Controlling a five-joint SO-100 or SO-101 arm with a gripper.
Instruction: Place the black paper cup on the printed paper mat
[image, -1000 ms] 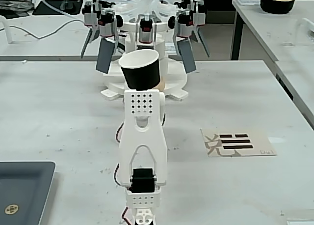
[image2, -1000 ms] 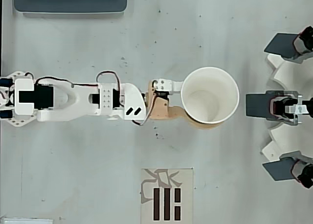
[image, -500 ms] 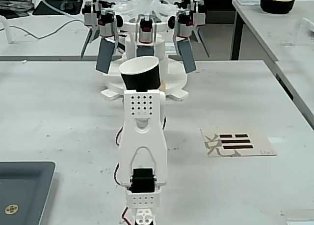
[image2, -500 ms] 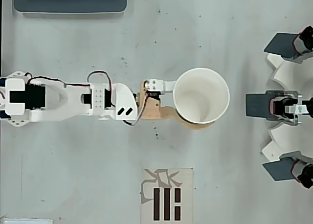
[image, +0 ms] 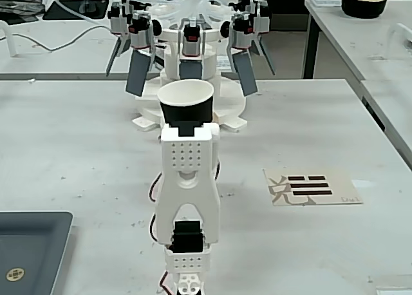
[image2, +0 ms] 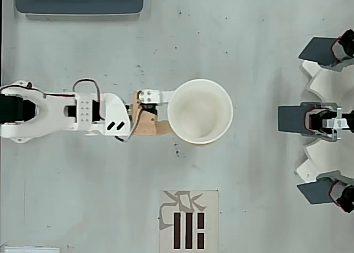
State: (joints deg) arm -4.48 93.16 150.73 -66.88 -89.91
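Note:
The black paper cup [image: 185, 102] is upright at the tip of my arm, its white inside [image2: 199, 110] facing up in the overhead view. My gripper [image: 187, 125] [image2: 165, 112] is shut on the cup's lower side. The fingertips and the cup's base are hidden behind the arm and under the rim, so I cannot tell whether the cup touches the table. The printed paper mat [image: 313, 187] [image2: 188, 221] lies flat on the table. It sits to the right of the arm in the fixed view, and below the cup near the bottom edge in the overhead view.
A white rig with several dark paddles [image: 193, 44] [image2: 323, 120] stands just beyond the cup. A dark grey tray [image: 32, 250] [image2: 79, 1] sits on the side away from the mat. A dark bowl of pale food [image: 364, 3] rests on another table.

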